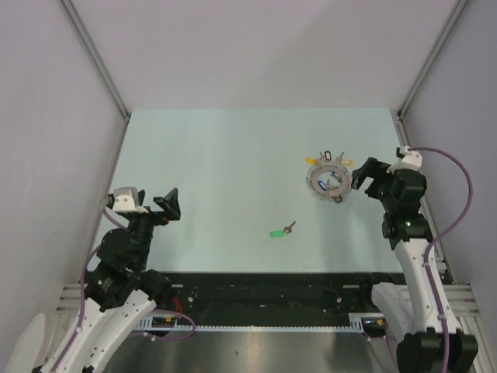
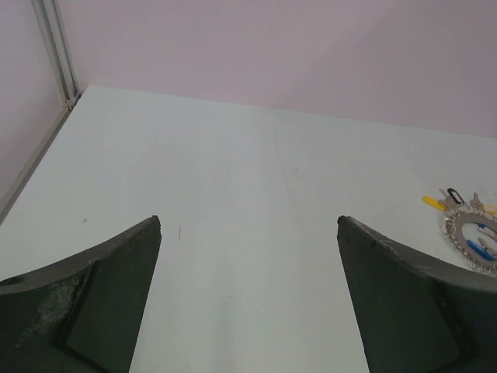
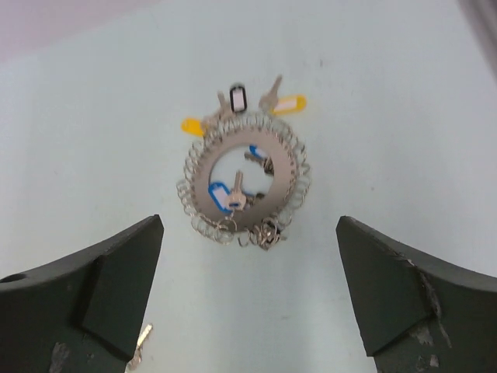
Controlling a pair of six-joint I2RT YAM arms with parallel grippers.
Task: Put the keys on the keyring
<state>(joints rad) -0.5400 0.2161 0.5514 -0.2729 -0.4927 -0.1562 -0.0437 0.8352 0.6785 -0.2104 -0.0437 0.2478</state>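
Observation:
The keyring (image 1: 335,174) lies flat at the table's right, a grey metal ring (image 3: 202,186) edged with wire loops. Keys hang on it: yellow-headed ones (image 3: 192,124) and a black-tagged one (image 3: 238,96) on the far side, blue-headed ones (image 3: 220,194) inside the hole. A green-headed key (image 1: 277,232) lies loose near the table's middle. My right gripper (image 3: 248,233) stands open just short of the ring, touching nothing. A silver key blade (image 3: 140,344) shows beside its left finger. My left gripper (image 2: 248,225) is open over bare table at the left, far from the keyring (image 2: 457,230).
Pale walls and aluminium posts (image 1: 101,74) close in the table on three sides. The front rail (image 1: 272,280) runs between the two arm bases.

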